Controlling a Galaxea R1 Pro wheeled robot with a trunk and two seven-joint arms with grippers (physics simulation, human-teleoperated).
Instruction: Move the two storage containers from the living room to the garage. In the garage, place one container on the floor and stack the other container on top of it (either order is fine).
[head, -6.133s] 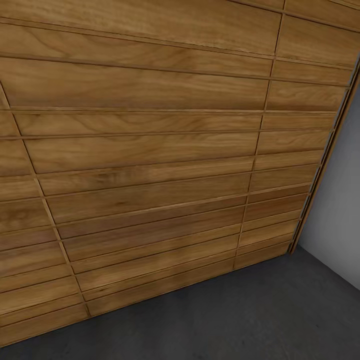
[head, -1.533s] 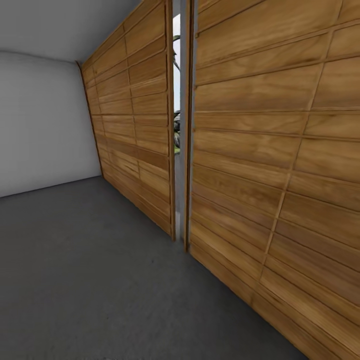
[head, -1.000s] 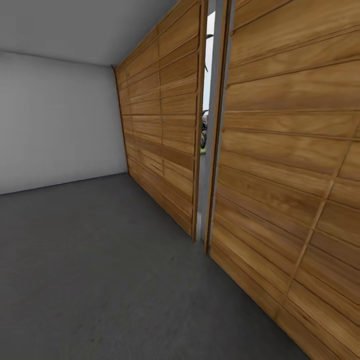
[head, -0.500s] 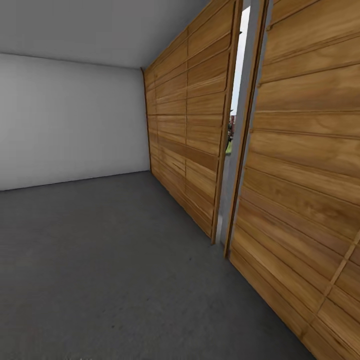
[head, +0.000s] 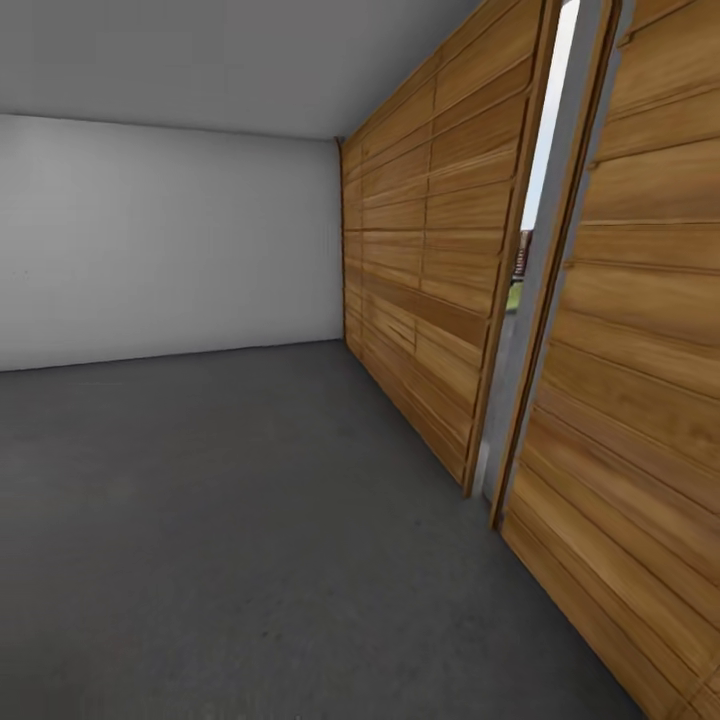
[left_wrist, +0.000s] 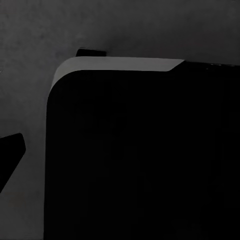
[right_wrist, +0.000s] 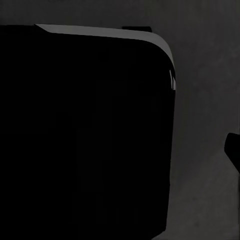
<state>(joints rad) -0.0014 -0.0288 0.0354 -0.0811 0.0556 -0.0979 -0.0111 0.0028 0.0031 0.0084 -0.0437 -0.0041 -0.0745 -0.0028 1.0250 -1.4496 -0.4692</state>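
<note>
Claw state on either arm? Can't tell, both wrist views are mostly black. Slatted door (head: 440, 300) right of frame, grey floor (head: 220, 520) below.

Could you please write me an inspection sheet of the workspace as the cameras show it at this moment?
Surface: dark grey speckled concrete floor, seen ahead in the head view and under both wrist cameras.
Job's things: a black storage container with a grey rim, between the two grippers; no orange-red containers in these pictures.
Clutter: nothing seen.
End effectors: the black container blocks most of the left wrist view, and most of the right wrist view; whether either end effector is open or shut cannot be told.
Cables: nothing seen.
Surroundings: plain pale grey wall ahead; wooden slatted door panels along the right, with a narrow gap between two panels showing daylight outside.
</note>
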